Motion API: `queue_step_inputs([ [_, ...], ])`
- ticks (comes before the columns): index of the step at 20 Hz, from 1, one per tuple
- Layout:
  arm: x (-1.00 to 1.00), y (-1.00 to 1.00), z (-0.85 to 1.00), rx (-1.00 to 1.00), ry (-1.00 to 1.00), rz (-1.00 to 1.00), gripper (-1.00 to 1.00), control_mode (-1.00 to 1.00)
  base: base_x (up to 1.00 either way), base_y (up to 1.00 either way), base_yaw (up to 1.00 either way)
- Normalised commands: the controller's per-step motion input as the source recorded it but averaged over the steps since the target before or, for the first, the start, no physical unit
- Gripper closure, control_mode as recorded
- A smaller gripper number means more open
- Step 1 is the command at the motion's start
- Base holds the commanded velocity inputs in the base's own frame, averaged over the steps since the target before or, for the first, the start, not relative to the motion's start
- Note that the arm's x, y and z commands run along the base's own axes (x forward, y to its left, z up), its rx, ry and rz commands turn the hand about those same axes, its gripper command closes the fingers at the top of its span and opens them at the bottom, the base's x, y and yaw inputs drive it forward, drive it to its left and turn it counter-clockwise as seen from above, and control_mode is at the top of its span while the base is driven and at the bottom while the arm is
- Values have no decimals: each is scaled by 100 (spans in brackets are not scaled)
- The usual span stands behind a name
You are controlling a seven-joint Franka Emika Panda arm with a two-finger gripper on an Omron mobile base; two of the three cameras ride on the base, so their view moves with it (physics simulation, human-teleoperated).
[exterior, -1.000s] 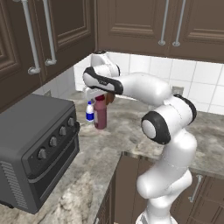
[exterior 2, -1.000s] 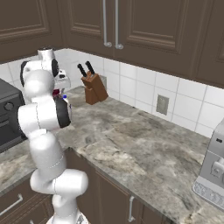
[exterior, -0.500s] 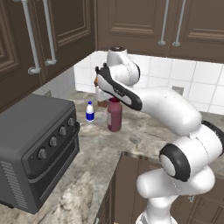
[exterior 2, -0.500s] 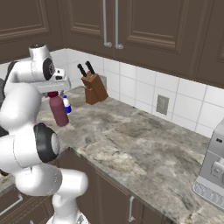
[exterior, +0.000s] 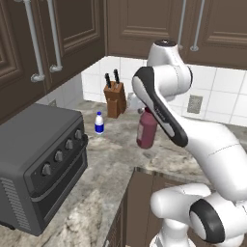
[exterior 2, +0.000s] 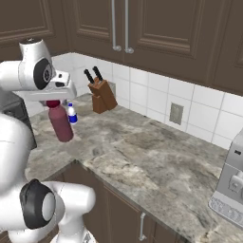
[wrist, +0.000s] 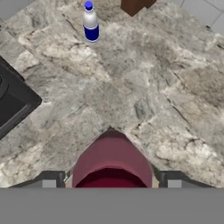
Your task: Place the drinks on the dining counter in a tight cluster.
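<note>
Maroon bottle, pinched at its neck by the claw, hangs above the desk at mid-frame in the left base view, so the carry step seems underway; next, carry it away from the white bottle, toward the dining counter.

Left base view: behind-left of the arm, looking forward and down along the grey-beige marbled stone bench. Right base view: behind-right, same bench. Both share the brown wooden knife block. Hand view: close, looking straight down over the maroon bottle.
</note>
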Motion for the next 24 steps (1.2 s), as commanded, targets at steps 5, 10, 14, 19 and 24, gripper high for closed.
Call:
queue_step_inputs([
  [5, -100, -30, 57, 1, 0, -5, 100, -100, 0, 0, 0],
  [10, -85, -20, 13, 0, 0, -2, 100, -100, 0, 0, 0],
  [14, -16, -2, 0, 0, 0, 0, 100, -100, 0, 0, 0],
  [19, 0, 0, 0, 0, 0, 0, 100, -100, 0, 0, 0],
  [24, -6, 0, 0, 0, 0, 0, 100, 100, -57, -14, -6],
])
